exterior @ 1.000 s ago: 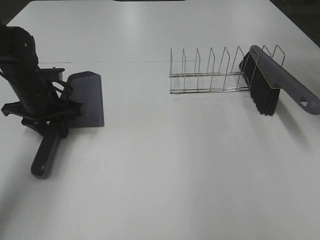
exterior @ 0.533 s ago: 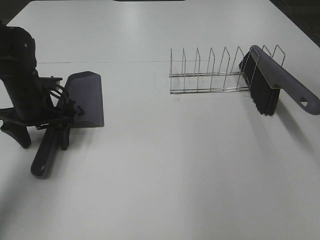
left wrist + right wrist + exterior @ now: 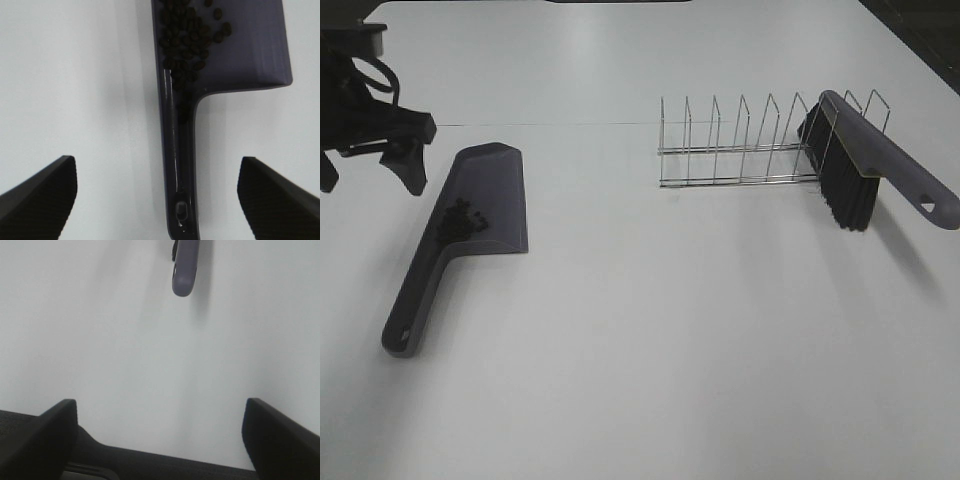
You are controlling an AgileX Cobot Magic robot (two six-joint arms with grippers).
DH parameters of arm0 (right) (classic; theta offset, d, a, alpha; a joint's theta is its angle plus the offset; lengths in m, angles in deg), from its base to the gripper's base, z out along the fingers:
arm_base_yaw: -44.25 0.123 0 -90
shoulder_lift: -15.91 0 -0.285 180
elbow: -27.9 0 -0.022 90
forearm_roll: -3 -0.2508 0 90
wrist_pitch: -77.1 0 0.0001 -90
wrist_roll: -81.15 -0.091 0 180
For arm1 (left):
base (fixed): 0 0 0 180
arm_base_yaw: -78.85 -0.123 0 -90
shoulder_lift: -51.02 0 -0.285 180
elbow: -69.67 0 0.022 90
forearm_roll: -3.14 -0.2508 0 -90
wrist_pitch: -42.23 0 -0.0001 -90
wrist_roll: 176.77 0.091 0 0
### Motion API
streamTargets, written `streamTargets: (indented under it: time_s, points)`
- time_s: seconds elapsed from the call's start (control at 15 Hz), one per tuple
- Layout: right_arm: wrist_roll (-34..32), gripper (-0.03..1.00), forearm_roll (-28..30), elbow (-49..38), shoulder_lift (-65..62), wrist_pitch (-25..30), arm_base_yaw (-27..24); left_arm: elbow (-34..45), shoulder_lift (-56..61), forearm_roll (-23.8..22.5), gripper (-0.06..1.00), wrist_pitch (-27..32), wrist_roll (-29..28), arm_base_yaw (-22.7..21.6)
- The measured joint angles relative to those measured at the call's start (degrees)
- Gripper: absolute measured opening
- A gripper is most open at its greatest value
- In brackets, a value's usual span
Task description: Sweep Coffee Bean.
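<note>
- Lying heaped in the dustpan (image 3: 485, 200), the coffee beans (image 3: 460, 219) sit near the back of the pan where it narrows into the handle; in the left wrist view a few beans (image 3: 187, 47) trail down into the handle's channel.
- We judge the beans light, hard and free to roll: any tilt toward the pan's open lip would likely spill them, so they are best moved by carrying the pan level.
- We would take hold of the dustpan by its long handle (image 3: 412, 298), which lies flat on the white table (image 3: 670, 340) and points toward the near edge; it looks stiff and narrow enough for the jaws.
- The left gripper (image 3: 368, 155) hangs above and beside the far end of the pan, with its fingers (image 3: 42, 192) spread wide and nothing between them; it touches neither pan nor beans.
- The right gripper (image 3: 160, 440) also stands apart and empty; its wrist view shows only bare table and the tip of the brush handle (image 3: 184, 270).
- The brush (image 3: 870, 170) leans in the end of a wire rack (image 3: 750, 150), bristles down, well apart from the dustpan.
- Nothing stands between the left gripper and the handle; we see no loose beans on the table.
</note>
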Motion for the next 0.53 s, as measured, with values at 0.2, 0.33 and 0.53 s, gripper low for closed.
streamTargets:
  time_s: [0.2, 0.33, 0.53]
  points:
    - [1.60, 0.78, 0.00, -7.10, -8.54, 0.17, 0.00, 0.00, 5.73, -0.06, 0.80, 1.83, 0.00, 0.00]
    - [1.60, 0.78, -0.06, -12.20, -15.13, 0.17, 0.00, 0.00, 10.20, -0.11, 0.80, 4.30, 0.00, 0.00]
    - [2.18, 0.77, -1.55, -20.68, -22.75, 0.17, 0.00, 0.00, 20.68, -0.40, 0.80, 9.85, 0.00, 0.00]
